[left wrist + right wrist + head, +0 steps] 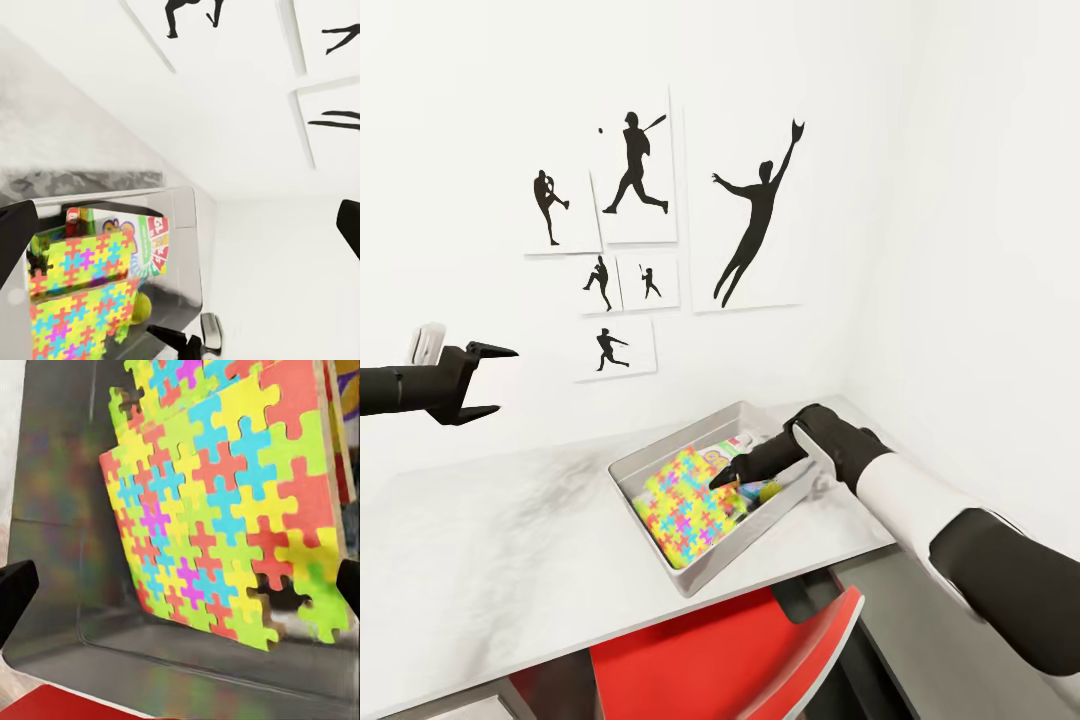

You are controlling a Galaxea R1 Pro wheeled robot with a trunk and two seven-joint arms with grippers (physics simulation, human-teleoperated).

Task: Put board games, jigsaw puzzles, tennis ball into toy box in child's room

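A red chair (730, 650) is tucked under the near edge of the marbled white table (500, 540). On the table's right part sits the toy box (660, 545), a grey metal tray turned at an angle to the edge. Inside it a bright jigsaw puzzle (685, 505) lies on top, with a second puzzle (161, 390) peeking out from under it in the right wrist view; board games (146, 244) lie beneath and beside them, and the yellow-green tennis ball (141, 307) rests against the puzzle's edge near the box's right wall. The right gripper (732, 478) reaches down into the box from the right, its tips just over the puzzle beside the ball; its two fingers (15, 592) stand wide apart at the sides of the wrist view, released and holding nothing. The left gripper (495, 380) hovers high over the table's left side, well apart from the box, jaws spread and empty, pointing right. Behind the table, on the white wall, hang several white panels (745, 210) with black silhouettes of baseball players.
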